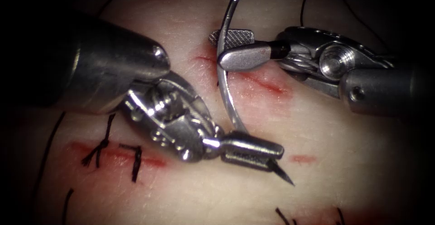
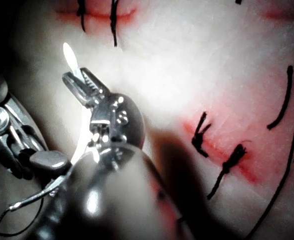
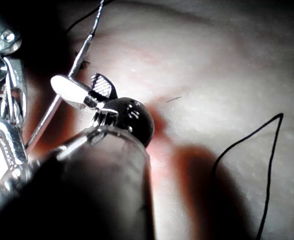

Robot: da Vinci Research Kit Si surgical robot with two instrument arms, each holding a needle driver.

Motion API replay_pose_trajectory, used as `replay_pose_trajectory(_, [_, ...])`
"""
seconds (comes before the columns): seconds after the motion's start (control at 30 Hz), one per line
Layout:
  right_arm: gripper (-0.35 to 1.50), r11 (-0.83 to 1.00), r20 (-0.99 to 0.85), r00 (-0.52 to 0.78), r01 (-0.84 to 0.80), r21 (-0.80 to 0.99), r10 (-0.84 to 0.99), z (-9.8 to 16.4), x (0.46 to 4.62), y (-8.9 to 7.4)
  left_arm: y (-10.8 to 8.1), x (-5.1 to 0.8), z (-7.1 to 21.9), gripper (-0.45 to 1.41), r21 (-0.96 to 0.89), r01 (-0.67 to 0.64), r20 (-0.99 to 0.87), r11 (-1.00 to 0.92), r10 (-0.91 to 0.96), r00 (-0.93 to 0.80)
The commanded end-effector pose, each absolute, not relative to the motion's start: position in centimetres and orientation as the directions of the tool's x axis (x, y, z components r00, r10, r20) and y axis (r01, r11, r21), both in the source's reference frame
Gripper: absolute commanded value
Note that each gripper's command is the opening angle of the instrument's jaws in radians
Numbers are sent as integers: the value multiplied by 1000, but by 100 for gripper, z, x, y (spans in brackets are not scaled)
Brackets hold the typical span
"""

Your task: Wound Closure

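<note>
Currently left tool [image 1: 251, 151] is clamped on the needle [image 1: 225, 70] near its tip, clear of the tissue [image 1: 317, 188]. Right tool [image 1: 233, 48] straddles mid-curve, jaws parted. Tied stitches [image 1: 102, 150] sit lower-left; cut [image 1: 260, 83] unstitched.

- Endoscope: above and in front, close over the tissue [image 1: 181, 21].
- Wrist cameras: along each shaft, very near — all three catch the needle [image 1: 225, 70].

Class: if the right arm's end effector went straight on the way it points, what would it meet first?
The needle, probably: it already lies between the open jaws of the right end effector, held near its tip by the left end effector. Depth unclear.
</note>
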State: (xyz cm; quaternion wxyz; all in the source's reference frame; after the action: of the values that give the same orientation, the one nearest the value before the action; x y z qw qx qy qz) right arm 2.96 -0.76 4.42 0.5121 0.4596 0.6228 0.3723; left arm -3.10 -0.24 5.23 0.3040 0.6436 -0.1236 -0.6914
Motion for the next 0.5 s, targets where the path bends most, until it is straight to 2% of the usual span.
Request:
replay_pose_trajectory(0.03, [101, 297, -293, -49, 199, 934, 955, 443, 308, -73, -24, -315, 528, -45, 558, 261, -818, -788, -574, 14])
replay_pose_trajectory(0.1, [94, 297, -293, -50, 199, 934, 955, 442, 309, -73, -24, -315, 528, -45, 558, 261, -818, -788, -575, 14])
replay_pose_trajectory(0.13, [81, 297, -293, -50, 199, 934, 955, 442, 311, -74, -24, -315, 528, -45, 553, 261, -822, -791, -570, 14])
replay_pose_trajectory(0.17, [81, 297, -293, -50, 199, 934, 955, 442, 311, -74, -24, -315, 528, -45, 553, 261, -822, -791, -570, 14])
replay_pose_trajectory(0.2, [-27, 298, -294, -51, 197, 934, 955, 442, 313, -74, -25, -315, 529, -45, 549, 262, -825, -794, -565, 13])
replay_pose_trajectory(0.23, [-35, 298, -294, -52, 197, 934, 954, 443, 313, -74, -25, -315, 529, -45, 544, 262, -828, -797, -561, 12])
replay_pose_trajectory(0.4, [-35, 297, -288, -84, 139, 945, 954, 444, 311, -69, -25, -315, 528, -45, 524, 262, -841, -810, -541, 8])
replay_pose_trajectory(0.43, [-35, 297, -286, -95, 127, 947, 954, 444, 310, -67, -25, -315, 528, -30, 514, 262, -847, -817, -532, 5])
replay_pose_trajectory(0.47, [-35, 294, -284, -107, 105, 950, 953, 444, 307, -65, -24, -315, 528, 5, 499, 260, -855, -827, -518, -4])
replay_pose_trajectory(0.5, [-35, 292, -282, -113, 86, 952, 953, 444, 305, -63, -24, -315, 528, 26, 484, 259, -864, -836, -503, -11])
